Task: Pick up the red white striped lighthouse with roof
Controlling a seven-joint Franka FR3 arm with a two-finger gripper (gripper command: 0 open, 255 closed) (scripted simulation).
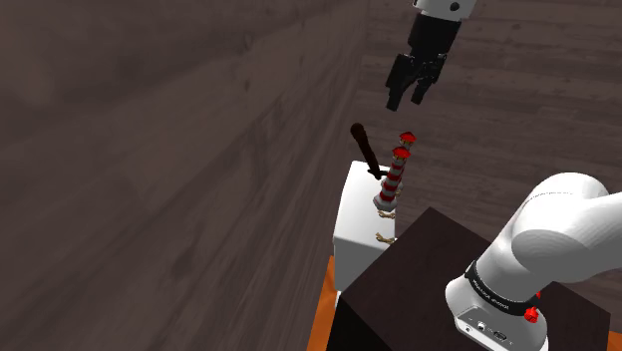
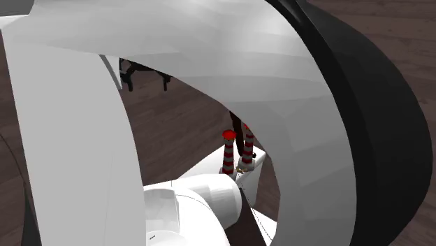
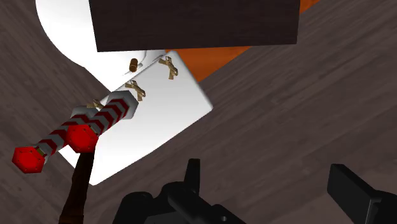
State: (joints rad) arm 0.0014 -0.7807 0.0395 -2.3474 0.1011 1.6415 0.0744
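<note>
Two red-and-white striped lighthouses with red roofs stand side by side on a white block (image 1: 361, 224). The nearer lighthouse (image 1: 395, 179) partly hides the farther lighthouse (image 1: 407, 138). In the wrist view they are the nearer lighthouse (image 3: 105, 118) and the farther lighthouse (image 3: 48, 145); in the second exterior view, one lighthouse (image 2: 228, 152) and the other lighthouse (image 2: 248, 143). My gripper (image 1: 412, 98) hangs open well above and beyond them, touching nothing. The gripper (image 3: 270, 191) has its fingers wide apart over bare floor.
A dark stick-like object (image 1: 365, 150) leans beside the lighthouses, also seen as the dark stick (image 3: 76, 191). Small tan pieces (image 3: 168, 65) lie on the white block. The dark stand (image 1: 439, 289) borders the block, with an orange surface (image 1: 321, 319) below. The arm's white shell (image 2: 293, 105) blocks much of the second exterior view.
</note>
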